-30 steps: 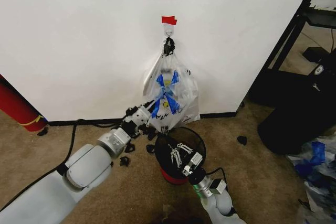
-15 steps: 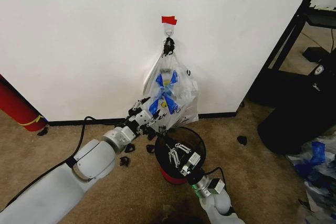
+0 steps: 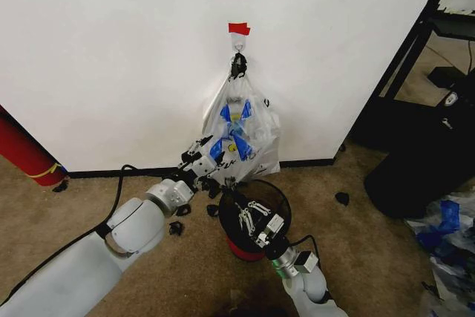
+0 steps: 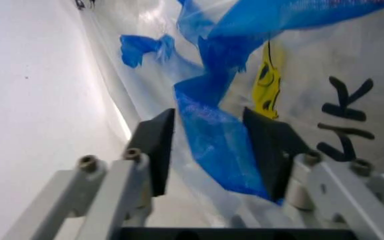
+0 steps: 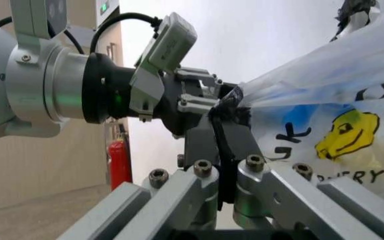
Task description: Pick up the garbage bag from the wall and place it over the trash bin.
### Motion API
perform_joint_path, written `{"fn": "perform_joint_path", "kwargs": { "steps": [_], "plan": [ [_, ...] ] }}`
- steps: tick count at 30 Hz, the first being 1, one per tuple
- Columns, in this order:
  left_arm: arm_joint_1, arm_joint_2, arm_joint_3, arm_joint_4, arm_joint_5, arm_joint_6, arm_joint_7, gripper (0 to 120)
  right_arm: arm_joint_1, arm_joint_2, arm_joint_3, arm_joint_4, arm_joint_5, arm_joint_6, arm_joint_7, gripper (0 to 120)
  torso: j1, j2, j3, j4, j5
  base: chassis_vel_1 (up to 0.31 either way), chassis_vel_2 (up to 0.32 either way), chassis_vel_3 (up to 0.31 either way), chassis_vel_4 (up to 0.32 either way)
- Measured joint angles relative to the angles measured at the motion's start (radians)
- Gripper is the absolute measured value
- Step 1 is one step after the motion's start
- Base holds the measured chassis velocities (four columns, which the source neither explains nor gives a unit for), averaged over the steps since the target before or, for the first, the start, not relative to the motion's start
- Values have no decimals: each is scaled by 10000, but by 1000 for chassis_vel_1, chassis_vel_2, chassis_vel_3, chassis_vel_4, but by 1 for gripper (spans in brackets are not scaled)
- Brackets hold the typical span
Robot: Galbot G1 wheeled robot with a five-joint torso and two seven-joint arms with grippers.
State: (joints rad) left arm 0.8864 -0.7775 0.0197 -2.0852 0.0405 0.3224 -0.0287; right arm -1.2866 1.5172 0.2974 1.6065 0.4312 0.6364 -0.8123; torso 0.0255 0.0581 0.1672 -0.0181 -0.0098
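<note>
The garbage bag (image 3: 241, 135), see-through with blue handles and a yellow smiley, hangs from a small hook (image 3: 238, 47) under red tape (image 3: 239, 29) on the white wall (image 3: 111, 50). My left gripper (image 3: 206, 155) is at the bag's lower left side. In the left wrist view it (image 4: 209, 112) is open, with a blue handle strip (image 4: 212, 145) lying between its fingers. The black trash bin (image 3: 278, 194) with a red base stands right below the bag. My right gripper (image 3: 246, 214) hovers over the bin's mouth, and its fingers (image 5: 209, 145) are pressed together.
A red cylinder (image 3: 26, 155) leans by the wall at far left. A black frame (image 3: 415, 57) and a dark bulky object (image 3: 423, 168) fill the right side, with crumpled plastic (image 3: 445, 235) beside them. Small black scraps (image 3: 341, 198) lie on the brown carpet.
My left arm has barely moved, keeping its gripper at the bag's blue strip. The right gripper has hardly shifted over the bin.
</note>
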Motion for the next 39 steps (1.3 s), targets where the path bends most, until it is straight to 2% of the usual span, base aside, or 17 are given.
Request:
{"fn": "perform_joint_path", "kwargs": {
  "steps": [1,3,4,8,11,13,17,18,20,23,29,34,39],
  "plan": [
    [2,-3,-5,-4,-5,-1,-4,39,1,-3,0,-1,1,0,3,0,0,0,0,0,0,0,0,0,0],
    [7,-9,-19,-14,-17,-6,-13,29,2,-11,5,-4,3,0,13,0,0,0,0,0,0,0,0,0,0],
    [7,-9,-19,-14,-17,-6,-13,29,2,-11,5,-4,3,0,13,0,0,0,0,0,0,0,0,0,0],
    [80,-48,-112,-114,-149,-64,-141,11,-1,-41,39,-38,11,15,103,0,0,0,0,1,0,0,0,0,0],
    [319,-375,-506,-390,-1032,-333,-409,0,53,-60,129,-345,108,168,530,0,0,0,0,0,0,0,0,0,0],
    [374,-490,-610,-426,-1392,-460,-484,0,83,-65,154,-464,199,213,658,0,-1,0,0,2,0,0,0,0,0],
    [539,-1071,-803,-283,-3766,-1550,-818,0,101,-139,189,-780,801,357,909,0,-2,0,0,0,1,0,0,0,0],
    [539,-1071,-803,-283,-3766,-1550,-818,0,101,-139,189,-780,801,357,909,0,-2,0,0,0,1,0,0,0,0],
    [587,-1366,-807,-21,-4937,-2237,-906,0,29,-207,186,-758,985,403,917,0,-1,0,0,-1,-1,0,0,0,0],
    [715,-1582,-802,234,-5880,-2964,-733,0,-119,-335,180,-505,1069,410,897,0,-1,0,0,0,0,0,0,0,0],
    [784,-1768,-764,350,-6707,-3727,-184,0,-490,-629,173,261,1272,407,695,0,-1,0,0,0,1,0,0,0,0],
    [832,-1873,-782,355,-7061,-3940,25,0,-927,-1030,311,923,1660,397,-94,0,-1,0,-1,0,2,0,0,0,0],
    [874,-2039,-827,441,-7078,-3964,21,0,-1342,-1511,621,1840,2160,196,-823,11,-1,0,0,-1,1,0,0,0,0]
  ]
}}
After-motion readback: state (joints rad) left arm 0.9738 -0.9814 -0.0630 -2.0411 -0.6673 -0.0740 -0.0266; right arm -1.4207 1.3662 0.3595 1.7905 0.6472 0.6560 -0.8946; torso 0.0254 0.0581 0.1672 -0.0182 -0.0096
